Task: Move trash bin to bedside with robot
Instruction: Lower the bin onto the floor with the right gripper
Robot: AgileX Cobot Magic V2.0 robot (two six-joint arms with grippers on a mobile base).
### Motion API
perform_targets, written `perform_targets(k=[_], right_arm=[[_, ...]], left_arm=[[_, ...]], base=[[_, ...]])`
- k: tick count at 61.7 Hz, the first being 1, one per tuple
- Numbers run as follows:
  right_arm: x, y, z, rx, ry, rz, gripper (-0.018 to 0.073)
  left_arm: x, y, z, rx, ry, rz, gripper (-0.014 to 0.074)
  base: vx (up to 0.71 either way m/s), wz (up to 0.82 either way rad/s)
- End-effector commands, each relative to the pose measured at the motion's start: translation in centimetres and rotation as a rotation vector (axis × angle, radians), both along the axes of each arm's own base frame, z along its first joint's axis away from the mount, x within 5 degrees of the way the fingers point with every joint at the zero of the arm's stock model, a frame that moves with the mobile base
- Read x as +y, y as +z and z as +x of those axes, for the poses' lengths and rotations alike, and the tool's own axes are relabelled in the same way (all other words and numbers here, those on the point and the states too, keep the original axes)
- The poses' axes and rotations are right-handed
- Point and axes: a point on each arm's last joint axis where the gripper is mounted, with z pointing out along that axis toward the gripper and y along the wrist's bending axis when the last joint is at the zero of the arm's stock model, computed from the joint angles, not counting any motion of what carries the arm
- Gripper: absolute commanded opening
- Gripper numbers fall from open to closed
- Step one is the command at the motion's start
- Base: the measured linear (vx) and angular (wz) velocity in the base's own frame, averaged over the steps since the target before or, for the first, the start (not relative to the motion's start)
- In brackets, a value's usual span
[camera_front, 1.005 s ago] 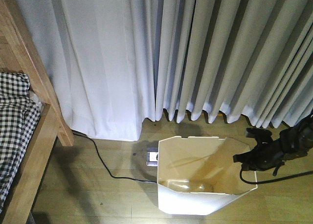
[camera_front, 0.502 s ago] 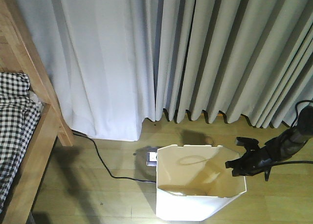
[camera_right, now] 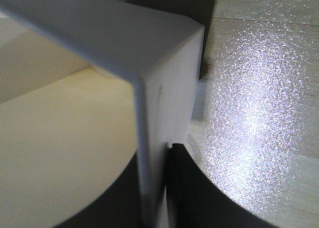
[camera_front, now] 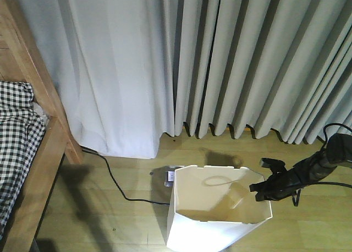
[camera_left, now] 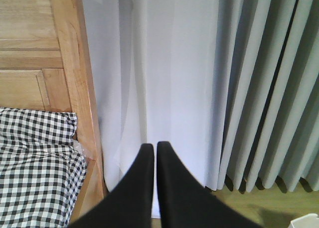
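The white trash bin (camera_front: 214, 230) stands on the wooden floor at the bottom centre, its cream inside showing. My right gripper (camera_front: 259, 190) is shut on the bin's right rim; in the right wrist view (camera_right: 152, 188) one black finger is inside the wall and one outside, clamping the white bin wall (camera_right: 164, 88). The bed frame (camera_front: 33, 92) with black-and-white checked bedding (camera_front: 16, 136) is at the far left, well apart from the bin. My left gripper (camera_left: 151, 148) is shut and empty, held in the air facing the curtain beside the bed frame (camera_left: 75, 88).
Grey pleated curtains (camera_front: 220, 59) hang to the floor behind the bin. A black cable (camera_front: 118, 186) runs across the floor from the bed corner past a white socket block (camera_front: 169, 177) and out of sight behind the bin.
The bin, held by my right gripper, has moved left and toward the camera. The arm has followed it leftward. The bed and cable have stayed in place.
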Motion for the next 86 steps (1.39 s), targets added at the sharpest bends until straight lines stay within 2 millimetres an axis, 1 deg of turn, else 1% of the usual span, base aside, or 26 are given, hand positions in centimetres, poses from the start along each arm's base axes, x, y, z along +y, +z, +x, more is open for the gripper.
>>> perform_targets(k=[1,17,35,52,74,79,86], right_arm=[[0.32,2.21,1.58,-0.015,-0.011,0.093,0.0032],[0.20,2.08,1.59,-0.019,-0.014,0.077,0.0057],[0.14,2.06,1.64,-0.024,-0.013,0.070,0.0130],[-0.01,2.00,1.72,-0.034,-0.010,0.052,0.0242],[0.01,2.02,1.86,-0.045,-0.025,0.056,0.0440],[-0.17,1.96,2.00,-0.056,-0.038,0.035,0.0459],[-0.32,1.90,2.11,-0.064,-0.059,0.018,0.0459]], left_arm=[[-0.01,0.07,0.06,-0.065,0.000,-0.007,-0.0006],[-0.01,0.07,0.06,-0.065,0.000,-0.007,-0.0006],[-0.01,0.07,0.06,-0.065,0.000,-0.007,-0.0006],[-0.01,0.07,0.06,-0.065,0.000,-0.007,-0.0006],[-0.01,0.07,0.06,-0.065,0.000,-0.007,-0.0006],[-0.01,0.07,0.06,-0.065,0.000,-0.007,-0.0006],[-0.01,0.07,0.06,-0.065,0.000,-0.007,-0.0006]], base=[[0.00,0.00],[0.00,0.00],[0.00,0.00],[0.00,0.00],[0.00,0.00],[0.00,0.00],[0.00,0.00]])
